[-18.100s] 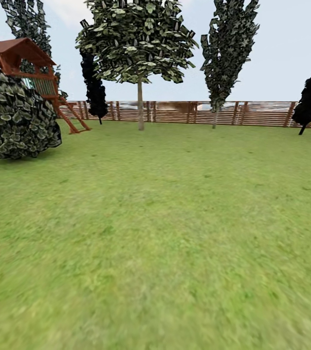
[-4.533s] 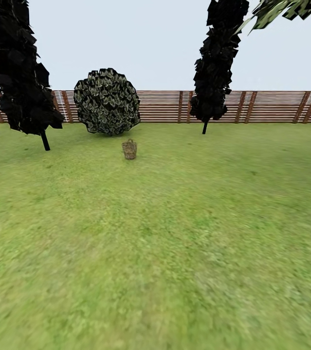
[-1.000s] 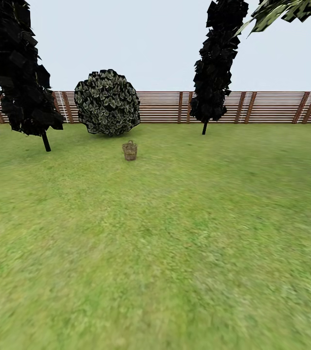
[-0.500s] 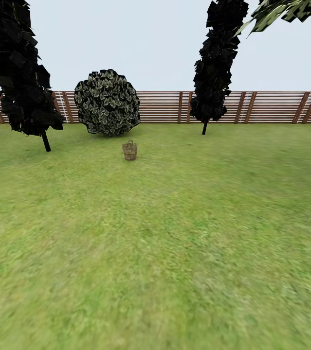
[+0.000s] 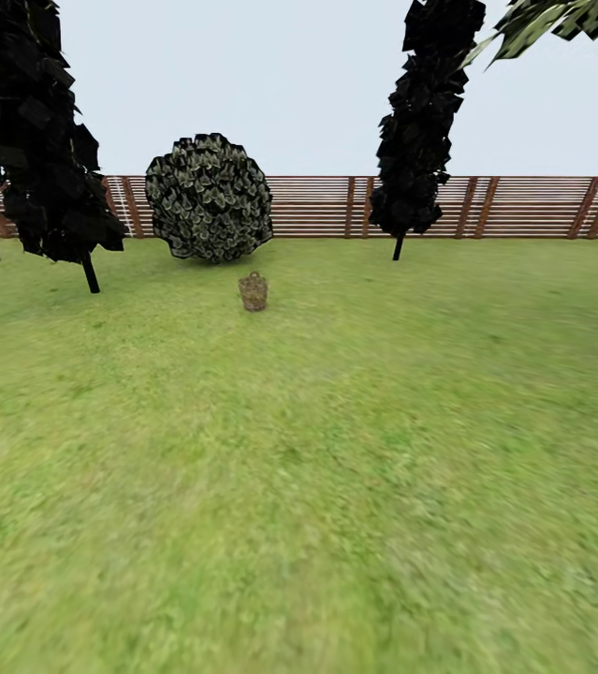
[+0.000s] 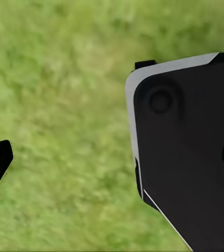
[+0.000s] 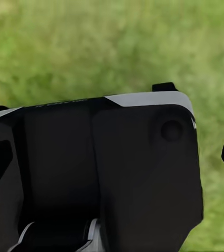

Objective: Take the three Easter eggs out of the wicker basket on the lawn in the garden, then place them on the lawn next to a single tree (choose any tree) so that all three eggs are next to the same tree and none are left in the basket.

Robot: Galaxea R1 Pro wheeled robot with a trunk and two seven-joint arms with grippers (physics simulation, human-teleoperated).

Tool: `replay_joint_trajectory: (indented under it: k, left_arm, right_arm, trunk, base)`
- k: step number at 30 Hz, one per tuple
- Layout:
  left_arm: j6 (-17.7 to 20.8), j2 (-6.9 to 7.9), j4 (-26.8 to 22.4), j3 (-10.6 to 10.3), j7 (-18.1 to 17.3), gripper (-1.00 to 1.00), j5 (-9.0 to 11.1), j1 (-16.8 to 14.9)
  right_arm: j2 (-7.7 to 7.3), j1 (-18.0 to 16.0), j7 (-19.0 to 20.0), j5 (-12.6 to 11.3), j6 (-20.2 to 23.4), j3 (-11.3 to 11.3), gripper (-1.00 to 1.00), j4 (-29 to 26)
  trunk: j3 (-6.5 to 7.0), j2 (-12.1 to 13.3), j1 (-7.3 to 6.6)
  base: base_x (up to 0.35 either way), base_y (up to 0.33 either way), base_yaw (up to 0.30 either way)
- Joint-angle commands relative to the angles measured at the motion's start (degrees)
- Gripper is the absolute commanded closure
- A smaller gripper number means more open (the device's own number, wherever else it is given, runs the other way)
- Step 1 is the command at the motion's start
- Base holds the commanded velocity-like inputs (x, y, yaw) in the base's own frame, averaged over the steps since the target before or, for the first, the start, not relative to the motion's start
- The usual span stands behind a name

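Both wrist views look down on bare lawn (image 5: 317, 487) past dark housing; whether either set of jaws is spread or pressed together cannot be told. The wicker basket (image 5: 253, 292) stands far ahead before a round bush (image 5: 209, 197) and the fence (image 5: 523, 206). Its contents are too small to judge, so no step appears begun.

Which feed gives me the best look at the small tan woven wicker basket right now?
The head view: the small tan woven wicker basket stands upright on the green lawn, far ahead, in front of the round leafy bush. It is too small to see inside. Both wrist views look down at blurred grass and dark robot parts, no basket.
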Motion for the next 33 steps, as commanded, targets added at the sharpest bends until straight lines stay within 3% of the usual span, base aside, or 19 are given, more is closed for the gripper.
replay_joint_trajectory:
  k: [1,11,33]
  left_arm:
    - [-0.2,0.04,0.04,-0.47,0.26,-1.0,0.05,-0.05]
    - [-1.99,0.22,0.13,-0.44,0.26,-1.0,-0.02,0.02]
    - [-3.07,0.27,0.13,-0.53,0.26,-1.0,-0.53,0.02]
  right_arm:
    - [0.03,0.0,0.04,-0.03,0.35,-0.3,-1.0,-0.16]
    - [0.0,0.0,0.03,-0.03,0.35,-0.4,-1.0,-0.15]
    - [0.06,0.0,0.04,-0.03,0.35,-0.33,-1.0,-0.15]
  trunk:
    - [-0.12,-0.11,0.06]
    - [-0.12,-0.11,0.06]
    - [-0.12,-0.11,0.06]
  base:
    - [0.253,0.193,0.14]
    - [0.259,0.197,0.185]
    - [0.257,0.206,0.009]
